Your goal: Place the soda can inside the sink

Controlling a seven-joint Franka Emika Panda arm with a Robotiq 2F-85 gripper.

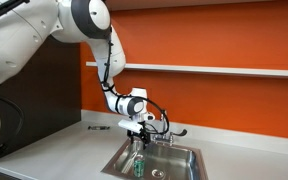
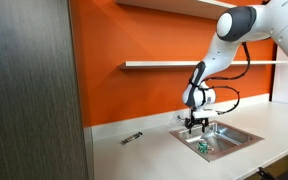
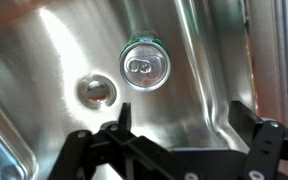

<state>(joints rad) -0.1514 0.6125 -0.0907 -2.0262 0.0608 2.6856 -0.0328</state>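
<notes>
In an exterior view a dark wood-grain panel (image 2: pixel 29 95) fills the left of the frame. Beside it is an orange wall (image 2: pixel 134 95) with a white shelf (image 2: pixel 169 65) across it. Below, a small dark slender object (image 2: pixel 132 137), too small to name, lies on the pale tabletop (image 2: pixel 104 155) left of centre. It is well apart from the stainless-steel sink (image 2: pixel 236 135) set in at the lower right. The green soda can (image 2: pixel 201 146) stands upright inside the basin, toward its left end. The hand (image 2: pixel 196 124) hangs higher than the can without touching it. It is carried by the white Franka arm (image 2: pixel 234 35) reaching down from the upper right.

In an exterior view the arm (image 1: pixel 84 25) comes in from the upper left. The slender object (image 1: pixel 99 127) lies on the tabletop (image 1: pixel 54 150) left of the sink (image 1: pixel 179 163). The hand (image 1: pixel 139 128) hovers over the basin's left part with the soda can (image 1: pixel 139 166) lower and nearer the camera. The chrome faucet (image 1: pixel 171 132) stands just to the hand's right, at the back rim.

In the wrist view the round drain (image 3: pixel 96 92) sits left of centre in the steel floor of the sink (image 3: pixel 44 55). Just right of it and higher in the frame is the soda can (image 3: pixel 144 68), seen from above, its silvery lid and pull tab facing the camera. Along the bottom edge the hand (image 3: pixel 181 115) is open. Its dark fingers (image 3: pixel 119 125) are spread wide with only bare steel between them, and neither touches the can.
</notes>
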